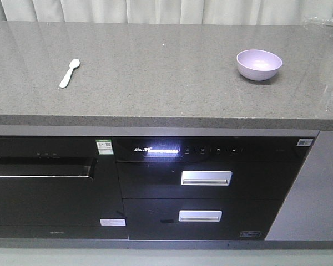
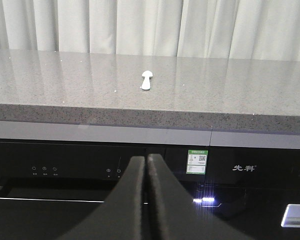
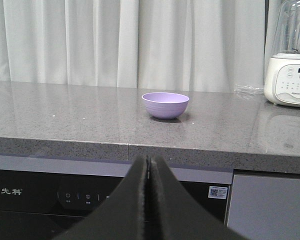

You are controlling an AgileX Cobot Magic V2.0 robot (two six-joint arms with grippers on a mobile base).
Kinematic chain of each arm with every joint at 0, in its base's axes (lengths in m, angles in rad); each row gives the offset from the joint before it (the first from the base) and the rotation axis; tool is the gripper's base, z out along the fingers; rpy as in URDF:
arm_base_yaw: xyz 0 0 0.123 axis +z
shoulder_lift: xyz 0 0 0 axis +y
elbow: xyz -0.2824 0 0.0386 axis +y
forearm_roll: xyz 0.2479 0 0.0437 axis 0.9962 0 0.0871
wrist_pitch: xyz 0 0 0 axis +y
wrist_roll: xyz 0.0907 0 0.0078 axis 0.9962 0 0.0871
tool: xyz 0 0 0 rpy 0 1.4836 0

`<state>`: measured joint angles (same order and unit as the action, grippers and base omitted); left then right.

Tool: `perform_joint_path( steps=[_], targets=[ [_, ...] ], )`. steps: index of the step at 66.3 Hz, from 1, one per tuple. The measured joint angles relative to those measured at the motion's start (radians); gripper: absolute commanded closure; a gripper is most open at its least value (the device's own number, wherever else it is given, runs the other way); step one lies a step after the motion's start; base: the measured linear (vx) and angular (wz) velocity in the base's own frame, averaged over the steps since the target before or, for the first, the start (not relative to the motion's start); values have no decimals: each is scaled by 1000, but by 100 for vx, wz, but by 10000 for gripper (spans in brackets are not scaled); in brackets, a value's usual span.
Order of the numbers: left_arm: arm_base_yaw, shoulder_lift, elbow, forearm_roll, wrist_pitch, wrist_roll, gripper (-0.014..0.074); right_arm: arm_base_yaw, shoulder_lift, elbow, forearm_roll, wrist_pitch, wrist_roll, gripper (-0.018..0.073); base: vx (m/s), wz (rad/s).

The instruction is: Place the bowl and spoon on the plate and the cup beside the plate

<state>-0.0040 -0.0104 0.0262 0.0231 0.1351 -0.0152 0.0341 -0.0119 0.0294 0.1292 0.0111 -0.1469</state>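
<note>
Bowl [image 3: 165, 104] ahead of your right claw [image 3: 148, 159]: likely light, slick; pinch its rim. Spoon [image 2: 146, 80] beyond left claw [image 2: 146, 159]. Both claws pressed together.

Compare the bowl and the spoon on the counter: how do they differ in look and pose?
The bowl is lavender-purple; the spoon is pale, nearly white. The bowl is round and deep, standing upright; the spoon is slim and lies flat at a slant. The bowl sits right, the spoon left, in the front view. Both rest on the grey counter.
</note>
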Motion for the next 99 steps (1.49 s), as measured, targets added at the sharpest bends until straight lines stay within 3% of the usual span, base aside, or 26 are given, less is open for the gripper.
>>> perform_joint_path(
  steps=[99],
  targets=[
    [0,0,0,0,0,0,602,0,0,0,0,0,0,563,5,0]
  ],
)
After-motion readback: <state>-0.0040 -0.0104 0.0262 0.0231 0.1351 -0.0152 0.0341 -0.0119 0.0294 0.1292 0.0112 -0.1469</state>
